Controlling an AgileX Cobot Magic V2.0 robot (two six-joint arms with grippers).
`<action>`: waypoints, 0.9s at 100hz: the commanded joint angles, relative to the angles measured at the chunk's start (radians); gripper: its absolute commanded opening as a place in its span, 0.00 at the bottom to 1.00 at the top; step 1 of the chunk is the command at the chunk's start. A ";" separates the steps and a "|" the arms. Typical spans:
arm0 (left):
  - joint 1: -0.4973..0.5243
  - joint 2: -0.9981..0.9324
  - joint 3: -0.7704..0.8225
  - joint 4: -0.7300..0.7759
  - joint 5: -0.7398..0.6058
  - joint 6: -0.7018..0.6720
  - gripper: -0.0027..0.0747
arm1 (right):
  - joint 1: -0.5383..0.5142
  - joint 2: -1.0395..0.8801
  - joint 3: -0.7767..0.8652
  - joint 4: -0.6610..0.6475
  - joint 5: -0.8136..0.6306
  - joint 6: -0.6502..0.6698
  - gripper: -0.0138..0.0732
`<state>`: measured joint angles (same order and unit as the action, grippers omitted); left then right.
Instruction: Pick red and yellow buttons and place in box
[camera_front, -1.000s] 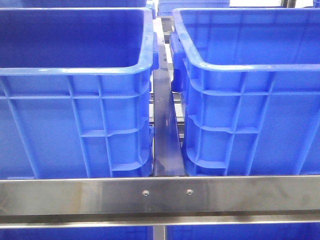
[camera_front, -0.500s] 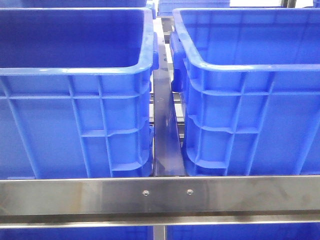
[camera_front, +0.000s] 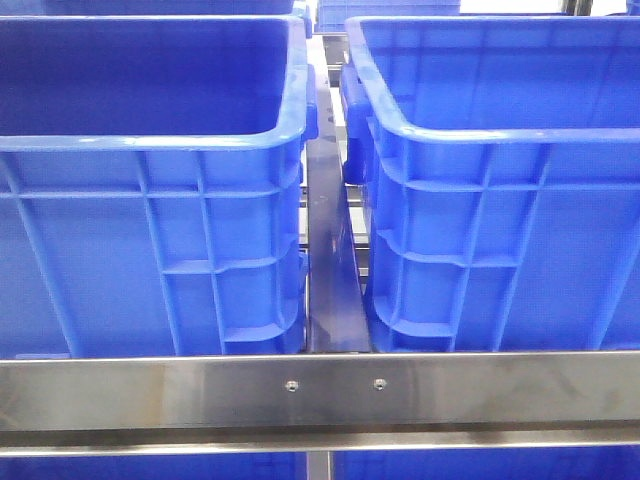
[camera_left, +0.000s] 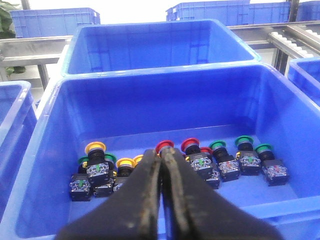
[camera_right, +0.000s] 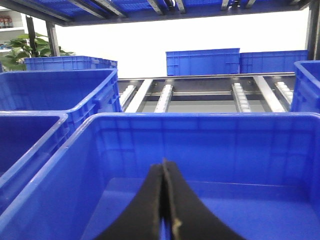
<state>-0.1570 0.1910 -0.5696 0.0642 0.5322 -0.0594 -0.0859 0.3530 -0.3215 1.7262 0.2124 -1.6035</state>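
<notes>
Left hand (camera_left: 162, 165) hangs with fingers pressed together, empty, above the blue plastic crate (camera_left: 45, 165) whose floor holds the red and yellow round push-buttons (camera_left: 164, 147) toward twelve o'clock. Right hand (camera_right: 163, 175) is likewise together. Front view shows nothing changed; picking seems unstarted.

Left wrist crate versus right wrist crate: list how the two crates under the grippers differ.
The left wrist crate holds a row of push-buttons with red, yellow and green caps on its floor; the right wrist crate shows only bare blue floor where visible. The left gripper hangs above the buttons, the right gripper above bare floor. Both crates are blue, open-topped plastic, and both grippers are shut.
</notes>
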 joint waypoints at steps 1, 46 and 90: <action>0.002 0.010 -0.025 -0.006 -0.083 -0.010 0.01 | 0.000 0.000 -0.027 0.016 0.036 -0.010 0.08; 0.002 0.010 -0.025 -0.006 -0.083 -0.010 0.01 | 0.000 -0.074 -0.027 -0.833 0.058 0.773 0.08; 0.002 0.010 -0.025 -0.006 -0.083 -0.010 0.01 | 0.067 -0.253 0.034 -1.599 -0.019 1.476 0.08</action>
<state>-0.1570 0.1910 -0.5696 0.0642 0.5322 -0.0594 -0.0400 0.1136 -0.2941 0.2118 0.3115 -0.1975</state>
